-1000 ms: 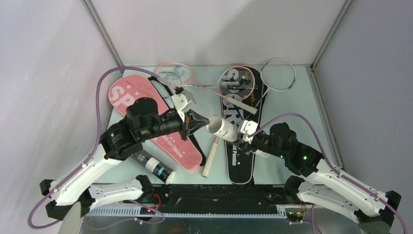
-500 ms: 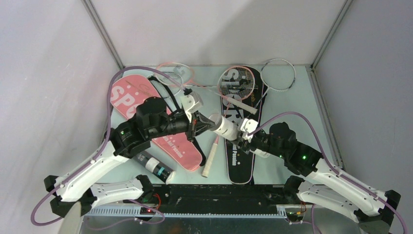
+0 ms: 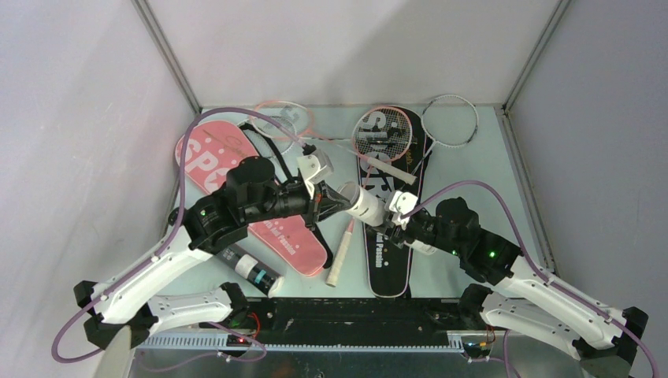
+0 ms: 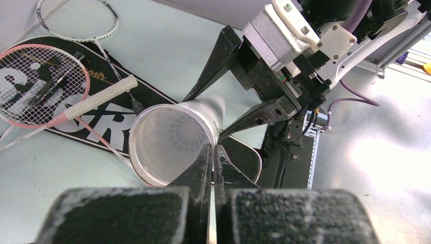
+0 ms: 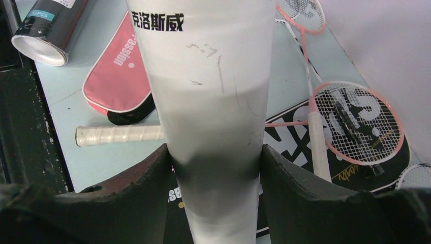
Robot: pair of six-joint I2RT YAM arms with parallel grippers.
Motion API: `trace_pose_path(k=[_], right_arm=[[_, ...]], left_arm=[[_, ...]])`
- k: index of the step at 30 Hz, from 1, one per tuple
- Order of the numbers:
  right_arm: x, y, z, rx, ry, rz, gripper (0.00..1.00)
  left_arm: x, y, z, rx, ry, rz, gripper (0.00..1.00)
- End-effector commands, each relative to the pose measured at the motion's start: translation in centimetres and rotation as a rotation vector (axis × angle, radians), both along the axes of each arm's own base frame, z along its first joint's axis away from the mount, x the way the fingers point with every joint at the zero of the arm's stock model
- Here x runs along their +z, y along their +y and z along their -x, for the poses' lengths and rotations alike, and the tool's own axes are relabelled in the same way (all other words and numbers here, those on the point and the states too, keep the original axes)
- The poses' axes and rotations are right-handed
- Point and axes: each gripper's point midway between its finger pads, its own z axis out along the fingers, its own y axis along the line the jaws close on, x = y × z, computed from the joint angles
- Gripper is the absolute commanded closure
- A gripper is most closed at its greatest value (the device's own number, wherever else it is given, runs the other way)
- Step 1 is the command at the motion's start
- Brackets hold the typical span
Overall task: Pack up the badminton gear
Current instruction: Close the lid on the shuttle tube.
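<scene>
**Tube held up mid-table, left fingers poking at its mouth**

Going by the overhead view, with 12 o'clock as the far wall.

The right arm comes in from 5 o'clock, elbow bent, forearm running up toward 10 o'clock. The right gripper (image 3: pixel 381 218) has its jaws spread fairly wide and clamped on either side of the white tube (image 3: pixel 361 205). That keeps the tube off the table near the centre, tilted with its open mouth facing up toward 10 o'clock.

The left arm sweeps up from 7 o'clock, folds at the elbow and points its wrist toward 3 o'clock, straight at that mouth. The left gripper (image 3: pixel 331 199) is pinched fully closed and I can't see anything between its fingers (image 4: pixel 205 158). Their tips sit right at the lower rim of the tube. From the left wrist camera you can look down the tube and see a feathery shuttlecock (image 4: pixel 175 138) deep inside.

Everything else is flat on the table:
- pink cover (image 3: pixel 201 153) at 10 o'clock
- black cover (image 3: pixel 387 264) just right of centre, with a pink racket (image 3: pixel 383 134) head on its top end
- white racket (image 3: pixel 450 122) at 1 o'clock
- black tube (image 3: pixel 250 268) at 7 o'clock
</scene>
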Motion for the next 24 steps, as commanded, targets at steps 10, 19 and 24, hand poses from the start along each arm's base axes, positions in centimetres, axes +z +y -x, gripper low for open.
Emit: trace_pose_path(k=[10,19,24], right_arm=[[4.78,0.2,-0.38,-0.008,-0.099,-0.114,0.49],[4.63,0.31,-0.2,0.004,-0.099,-0.108,0.49],[4.5,0.16,-0.22,0.001,-0.099,-0.1,0.49]], left_arm=[[-0.16,-0.56,0.14,-0.023,0.016,0.005,1.0],[-0.42,-0.81,0.1,-0.029,0.025,-0.001,1.0],[-0.22,-0.65,0.08,-0.02,0.029,0.001,0.91]])
